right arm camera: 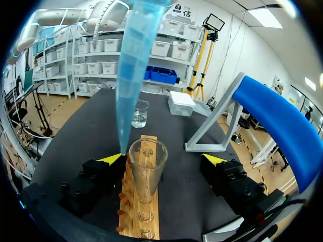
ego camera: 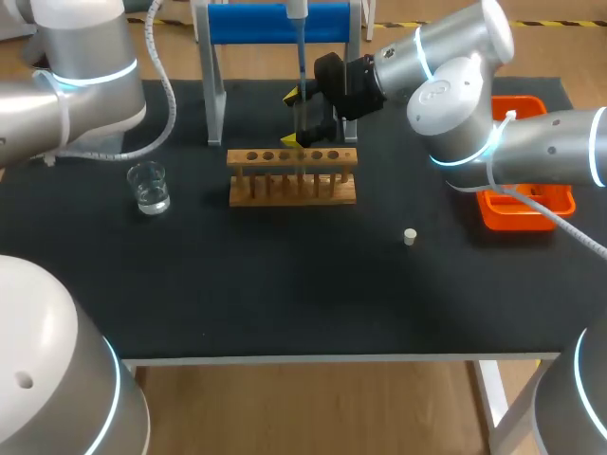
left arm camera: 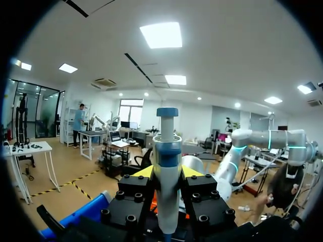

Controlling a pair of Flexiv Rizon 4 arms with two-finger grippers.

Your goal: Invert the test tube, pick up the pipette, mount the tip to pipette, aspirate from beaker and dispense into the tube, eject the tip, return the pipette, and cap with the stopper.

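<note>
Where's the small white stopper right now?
Head view: the small white stopper lies on the black table mat, right of the wooden rack and left of the orange tray.

pipette [ego camera: 297, 11] top cut off, orange tray [ego camera: 529, 104] half-hidden

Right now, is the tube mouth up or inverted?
Mouth up: the tube stands upright in the rack, open rim showing, uncapped.
</note>
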